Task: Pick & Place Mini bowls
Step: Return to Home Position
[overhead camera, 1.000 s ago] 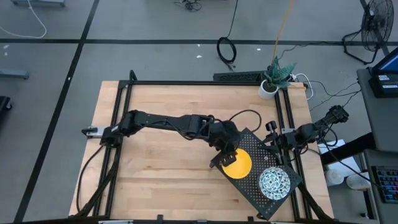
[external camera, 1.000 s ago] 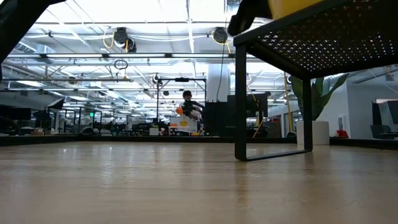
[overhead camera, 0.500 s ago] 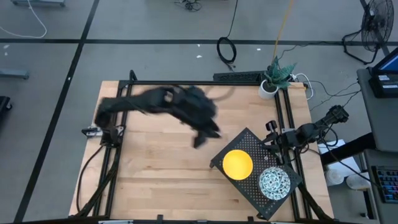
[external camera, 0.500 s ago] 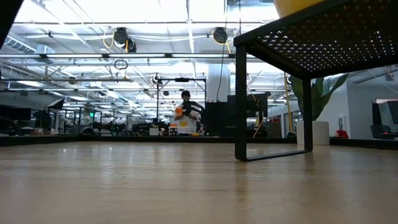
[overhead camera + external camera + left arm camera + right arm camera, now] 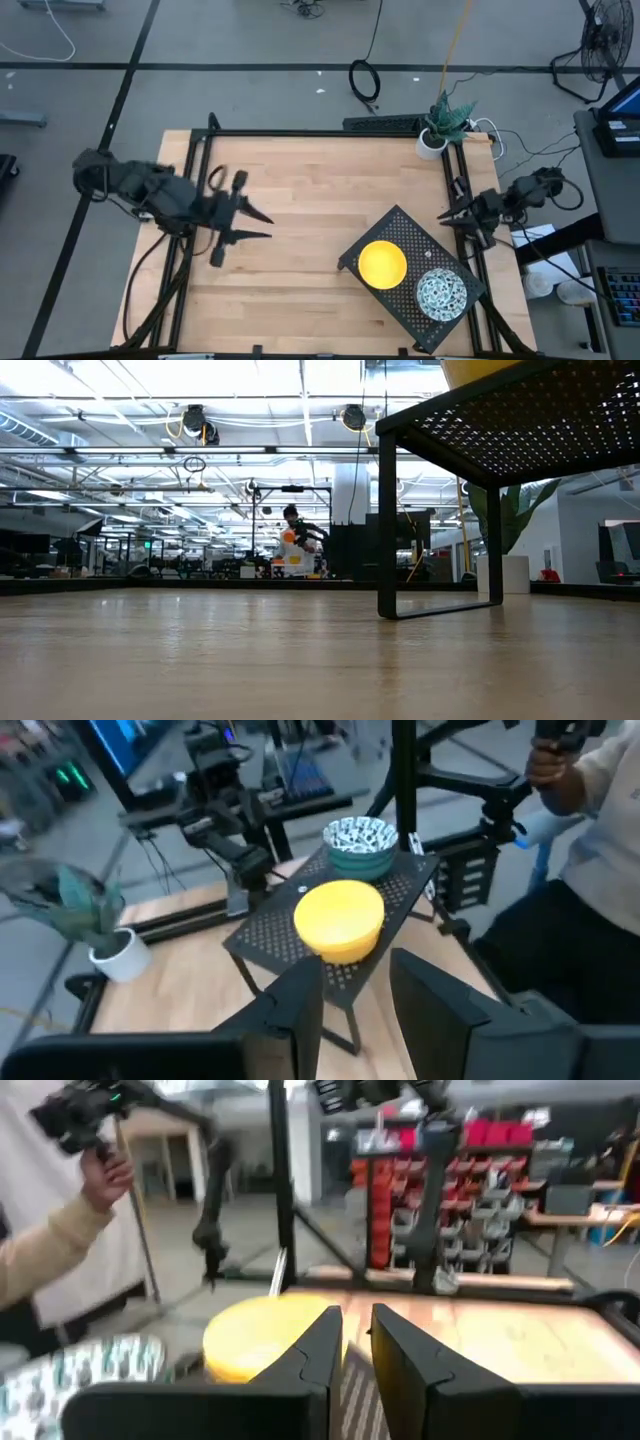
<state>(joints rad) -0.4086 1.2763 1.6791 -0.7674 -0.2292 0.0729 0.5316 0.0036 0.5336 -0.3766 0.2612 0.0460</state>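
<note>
Left hand point(image 5: 260, 226) is hovering released and empty over the counter point(image 5: 320, 170), well apart from the shelf point(image 5: 398, 224). Yellow bowls point(image 5: 381, 263) and blue patterned bowls point(image 5: 442, 292) are sitting side by side there, just beside the right hand point(image 5: 455, 218), whose grip I cannot tell.

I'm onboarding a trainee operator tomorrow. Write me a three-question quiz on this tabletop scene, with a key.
1. True or false: the yellow bowls sit on the black shelf beside the blue patterned bowls.
2. The left end effector is: A) gripping a bowl; B) open and empty, over the left side of the table; C) resting on the shelf.
3. Fill in: the right end effector is near the table's ____ edge, beside the shelf.
Key: 1 true; 2 B; 3 right.
</note>
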